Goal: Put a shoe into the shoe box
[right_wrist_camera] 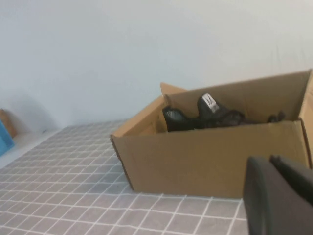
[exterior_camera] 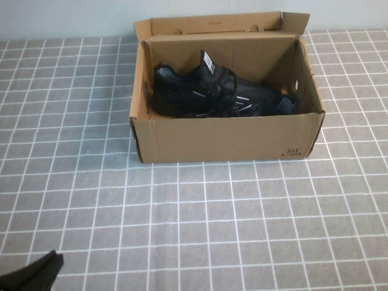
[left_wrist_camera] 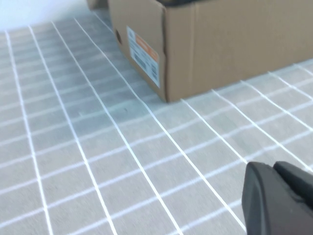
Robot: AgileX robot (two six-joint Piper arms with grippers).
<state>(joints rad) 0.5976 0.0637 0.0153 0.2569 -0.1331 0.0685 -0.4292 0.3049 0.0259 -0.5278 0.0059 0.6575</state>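
Note:
The brown cardboard shoe box (exterior_camera: 227, 138) stands open at the far middle of the table, its flap lid upright behind. A black mesh shoe (exterior_camera: 200, 91) with a white tongue label lies inside on its sole, heel at the left. More black shoe fabric (exterior_camera: 282, 103) fills the right end; I cannot tell the pair apart. The box (right_wrist_camera: 210, 156) and shoe (right_wrist_camera: 205, 115) also show in the right wrist view. My left gripper (exterior_camera: 36, 274) is shut and empty at the near left corner, far from the box (left_wrist_camera: 234, 44). My right gripper (right_wrist_camera: 270, 159) is shut and empty, out of the high view.
The table is covered by a grey cloth with a white grid (exterior_camera: 200, 224). A white and orange label (left_wrist_camera: 144, 56) is on the box's left end. A blue object (right_wrist_camera: 5, 139) sits beyond the table edge in the right wrist view.

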